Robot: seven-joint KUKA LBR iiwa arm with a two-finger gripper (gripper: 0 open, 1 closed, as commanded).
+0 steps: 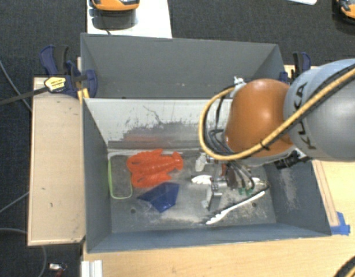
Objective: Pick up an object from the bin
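In the camera view, the grey metal bin (165,68) holds a few loose things spread over its floor. The silver-grey arm (333,126) comes in from the right, its rounded orange cover (258,117) hanging over the right half of the bin with a yellow-and-black cable looped round it.

Below the cover, the claw (215,194) is low over the bin's floor, right of centre. Whether it is open or closed cannot be told, since its tip is lost among dark cables and metal parts.

The nearest thing is a long, slender white plastic stick (238,205), which lies slantwise on the floor. Its lower left end is just under the claw and its other end points up to the right. A small white scrap (200,180) lies just left of the claw.

Further left are a lumpy orange-red plastic piece (154,166) and a dark blue angular piece (160,196) just below it. By the left wall is a flat clear piece with a green rim (120,179).
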